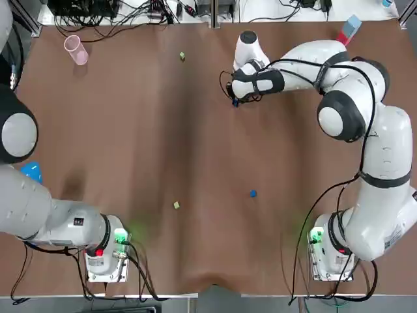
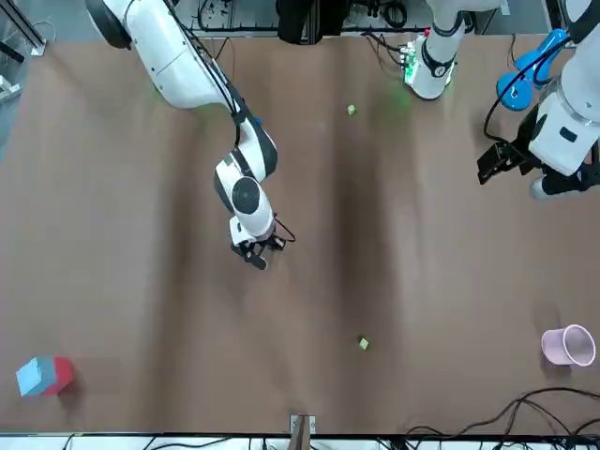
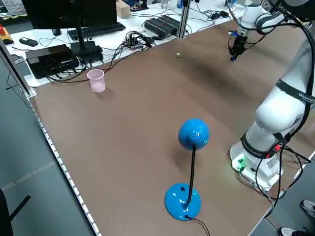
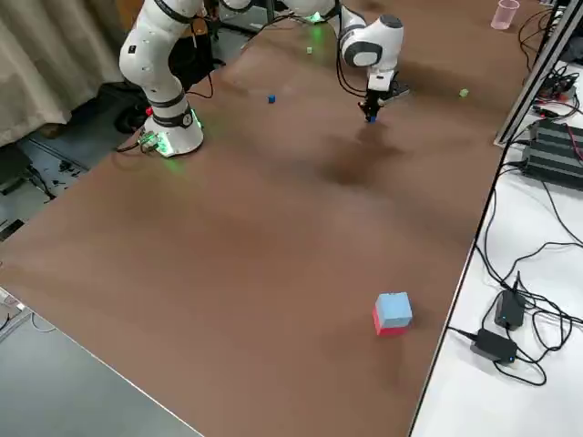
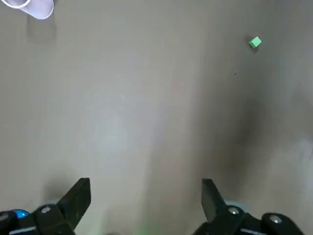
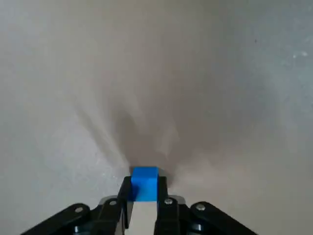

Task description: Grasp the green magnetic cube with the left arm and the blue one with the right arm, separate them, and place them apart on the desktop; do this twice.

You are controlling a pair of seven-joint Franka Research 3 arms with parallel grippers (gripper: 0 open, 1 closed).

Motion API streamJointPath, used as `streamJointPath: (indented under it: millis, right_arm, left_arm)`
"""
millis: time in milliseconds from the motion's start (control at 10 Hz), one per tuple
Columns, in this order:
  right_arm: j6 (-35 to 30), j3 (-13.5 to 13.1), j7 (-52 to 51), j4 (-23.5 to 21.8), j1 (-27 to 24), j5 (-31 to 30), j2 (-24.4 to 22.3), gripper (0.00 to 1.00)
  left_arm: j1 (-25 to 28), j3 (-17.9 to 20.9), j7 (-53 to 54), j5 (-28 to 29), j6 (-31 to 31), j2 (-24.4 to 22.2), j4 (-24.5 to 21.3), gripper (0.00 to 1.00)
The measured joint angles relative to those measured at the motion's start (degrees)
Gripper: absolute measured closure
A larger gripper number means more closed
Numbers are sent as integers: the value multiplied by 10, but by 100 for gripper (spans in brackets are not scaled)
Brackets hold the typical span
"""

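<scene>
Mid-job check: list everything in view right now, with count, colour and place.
green cubes: 2, green, one far, one near, both left of centre
blue cubes: 2, blue, one loose near-right of centre, one in right gripper
cup: 1, pink, far left corner
block: 1, red and blue, far right edge
lamp: 1, blue, left edge
cables: several, black, beyond far edge
table: 1, brown
right gripper: 1, black, far centre, shut on a blue cube
left gripper: 1, black, open, high over left side

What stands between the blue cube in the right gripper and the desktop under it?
Nothing visible. The right gripper holds the blue cube above bare desktop; the nearest green cube lies well aside. The left gripper hangs open far off.
</scene>
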Motion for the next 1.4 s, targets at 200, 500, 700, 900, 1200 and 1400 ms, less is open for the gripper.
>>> streamJointPath:
  millis: [200, 500, 700, 900, 1200, 1400]
  right_arm:
    - [0, -16, -1, 22, -2, -58, 0, 77]
    - [-2, -24, -33, 80, -4, -180, 2, 77]
    - [-4, -25, -76, 155, -5, -180, 36, 77]
    - [-11, -15, -105, 257, -7, -178, 99, 77]
    - [-22, 4, -226, 387, -27, -148, 189, 77]
    - [17, 8, -254, 429, -44, -142, 233, 77]
  left_arm:
    - [0, 0, 0, 0, 0, 0, 0, 0]
    - [1, 1, 0, 0, -4, 0, 0, 0]
    - [1, 3, 0, 0, -4, 0, 0, 0]
    - [4, 4, 1, 0, -4, 0, 1, 0]
    - [9, 5, 23, 0, -4, -1, 7, 0]
    - [9, 4, 70, 0, -4, 2, 7, 0]
